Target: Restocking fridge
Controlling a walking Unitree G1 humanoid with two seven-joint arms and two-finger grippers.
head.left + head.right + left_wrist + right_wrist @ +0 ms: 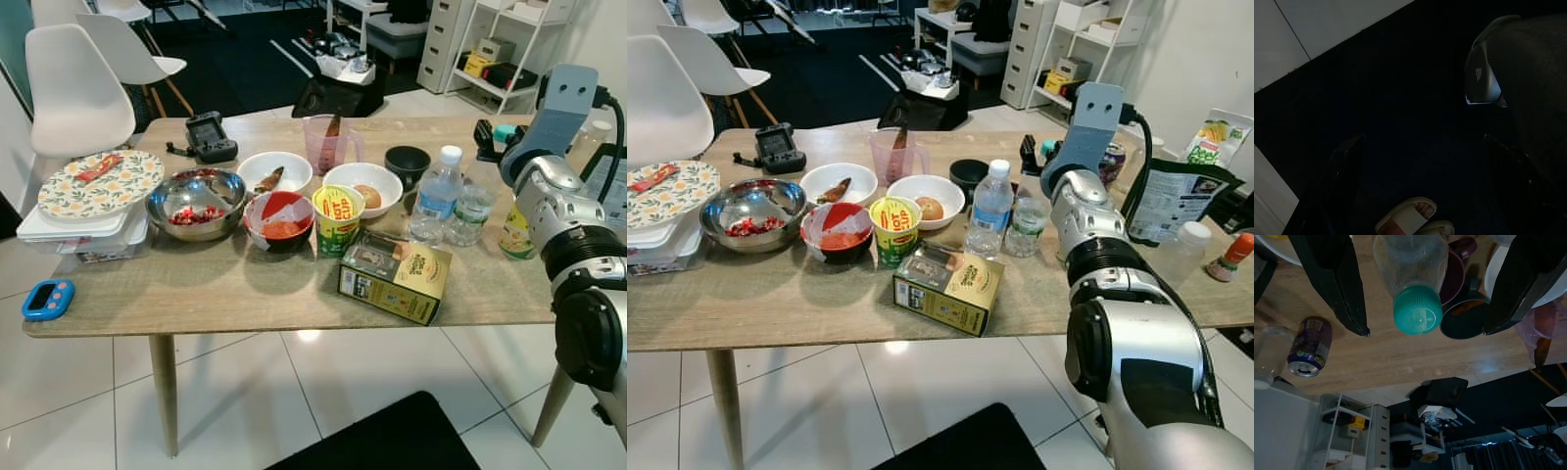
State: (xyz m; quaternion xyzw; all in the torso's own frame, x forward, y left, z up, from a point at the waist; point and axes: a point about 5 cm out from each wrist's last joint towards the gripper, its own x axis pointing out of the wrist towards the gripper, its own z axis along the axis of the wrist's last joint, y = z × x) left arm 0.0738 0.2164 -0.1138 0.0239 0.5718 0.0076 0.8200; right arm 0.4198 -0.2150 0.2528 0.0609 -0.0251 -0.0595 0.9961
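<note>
While the right end effector spreads wide, the green-capped bottle stands between its 2 fingers, untouched

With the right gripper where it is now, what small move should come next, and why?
Probably close the fingers. The right gripper is open, its fingers flanking the green-capped bottle without touching it, so a grasp looks lined up on the table.

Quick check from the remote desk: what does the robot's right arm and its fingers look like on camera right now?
The right arm is built of rounded silver shells joined by black ribbed rings, with a blue-grey block at the wrist and a black cable looping off it. The right gripper has two long, flat, matte black fingers that taper toward their tips.
</note>
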